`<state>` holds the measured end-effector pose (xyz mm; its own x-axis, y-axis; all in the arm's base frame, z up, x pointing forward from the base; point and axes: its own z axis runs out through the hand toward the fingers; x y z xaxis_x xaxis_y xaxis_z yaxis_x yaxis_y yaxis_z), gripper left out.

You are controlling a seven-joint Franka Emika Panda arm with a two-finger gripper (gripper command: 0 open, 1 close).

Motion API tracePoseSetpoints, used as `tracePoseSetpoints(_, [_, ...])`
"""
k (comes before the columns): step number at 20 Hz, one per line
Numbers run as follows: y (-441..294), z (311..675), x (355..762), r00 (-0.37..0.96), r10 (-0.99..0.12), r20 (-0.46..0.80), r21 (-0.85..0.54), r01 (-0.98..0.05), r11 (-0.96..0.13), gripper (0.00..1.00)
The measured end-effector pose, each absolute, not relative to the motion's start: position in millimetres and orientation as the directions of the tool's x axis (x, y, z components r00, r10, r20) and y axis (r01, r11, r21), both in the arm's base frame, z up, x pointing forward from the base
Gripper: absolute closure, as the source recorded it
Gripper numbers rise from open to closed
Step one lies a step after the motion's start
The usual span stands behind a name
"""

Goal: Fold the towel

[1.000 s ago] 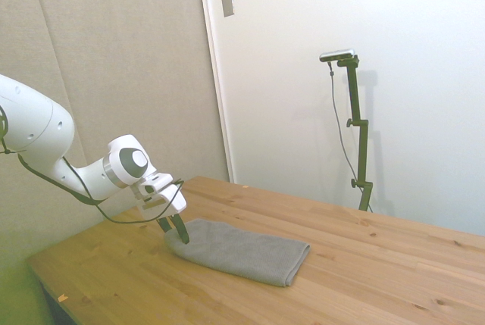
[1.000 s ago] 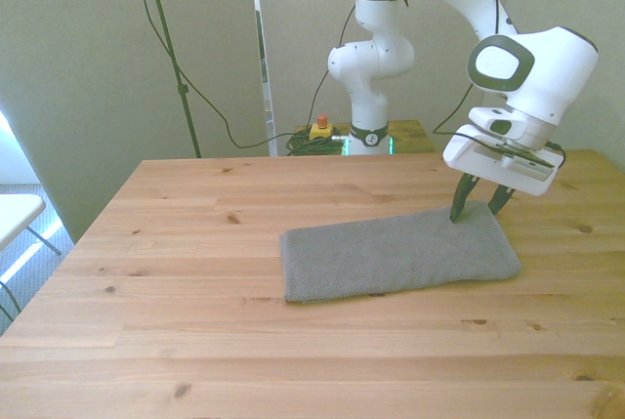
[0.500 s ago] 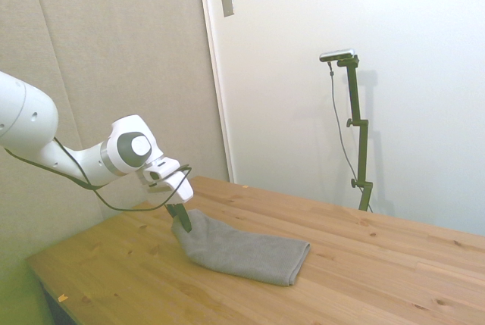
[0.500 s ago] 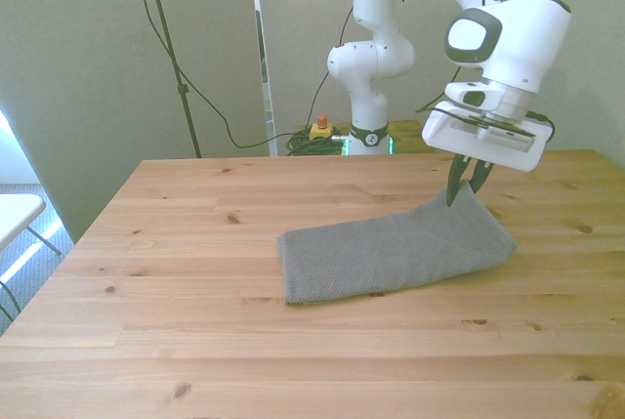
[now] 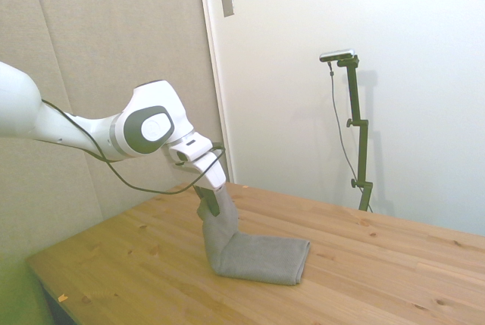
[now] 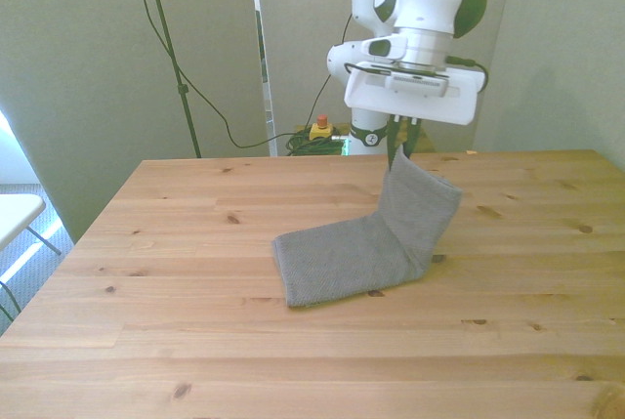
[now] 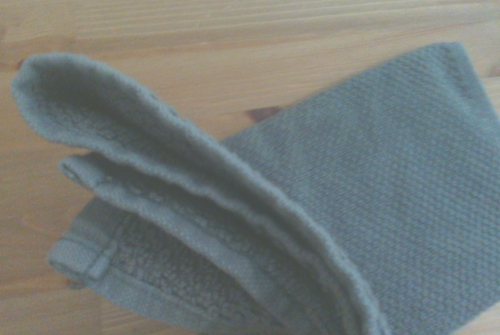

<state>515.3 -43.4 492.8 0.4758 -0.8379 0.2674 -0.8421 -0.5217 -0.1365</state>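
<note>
I see my gripper (image 6: pixel 398 148) pinching the towel (image 6: pixel 366 245) by one end. That end hangs lifted; the rest lies on the table (image 6: pixel 195 341).

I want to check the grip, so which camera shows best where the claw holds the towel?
The front view: the claw is shut on the towel's raised end, with the other end flat on the table. The side view shows the same lift, though the claw partly blends into the cloth. The wrist view shows the towel's layered edges up close.
</note>
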Motion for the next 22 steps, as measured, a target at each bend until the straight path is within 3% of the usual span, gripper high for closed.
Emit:
tracePoseSetpoints(4, [-84.5, 503.5, 509.0, 0.448, -0.860, 0.245, -0.178, -0.851, -0.494, 1.00])
tracePoseSetpoints(12, [-152.6, 490.1, 504.3, 0.417, -0.887, 0.201, -0.205, -0.867, -0.454, 1.00])
tracePoseSetpoints(21, [-230.6, 478.4, 524.9, 0.416, -0.898, 0.145, -0.263, -0.858, -0.441, 1.00])
tracePoseSetpoints(22, [-234.2, 471.8, 529.6, 0.421, -0.896, 0.141, -0.257, -0.859, -0.444, 0.00])
